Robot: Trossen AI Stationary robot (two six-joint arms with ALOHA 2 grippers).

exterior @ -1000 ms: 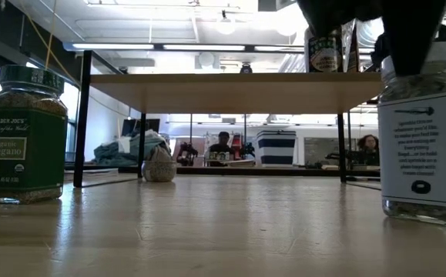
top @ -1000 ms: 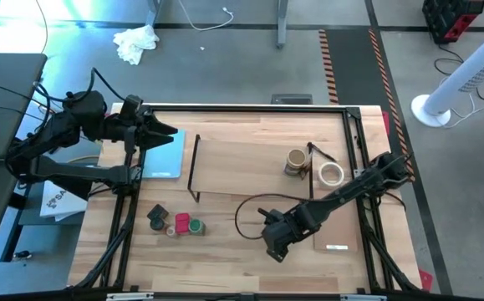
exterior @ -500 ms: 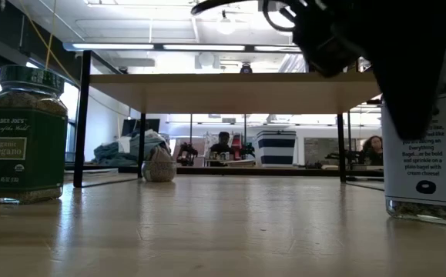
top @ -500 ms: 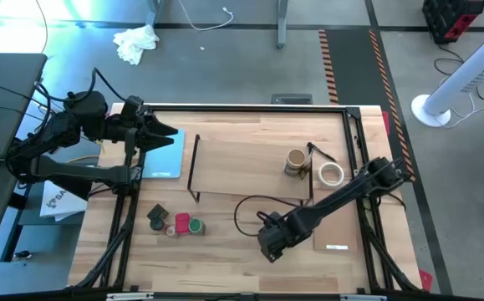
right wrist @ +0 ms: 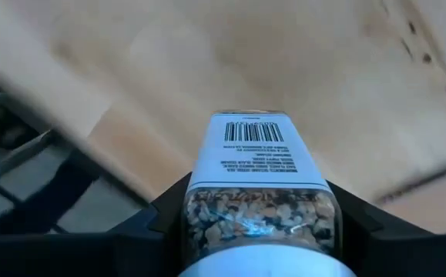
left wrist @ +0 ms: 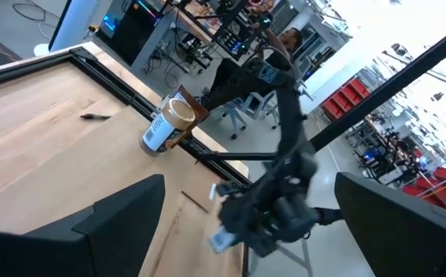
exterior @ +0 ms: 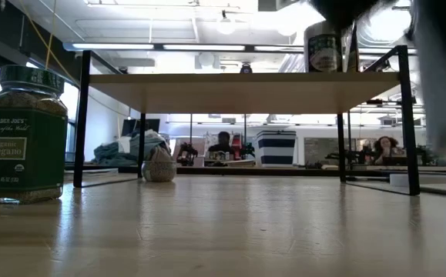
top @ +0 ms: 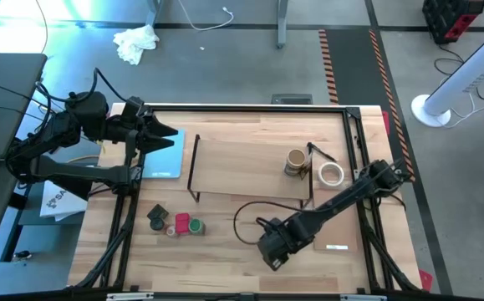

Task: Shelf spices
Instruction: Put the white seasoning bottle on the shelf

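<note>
While my right end effector (right wrist: 257, 223) pinches a white-labelled spice jar (right wrist: 256, 185)
My left end effector (top: 165, 132) waits spread beside the shelf (top: 250, 163).

You are looking at a jar (right wrist: 257, 201) showing a white label with a black barcode over speckled tan and brown seasoning. The oregano jar (exterior: 21, 135) is wearing a green label and lid. The shelf (top: 250, 163) is showing pale wood with black wire ends; the pad (top: 165, 157) is showing light blue.
</note>
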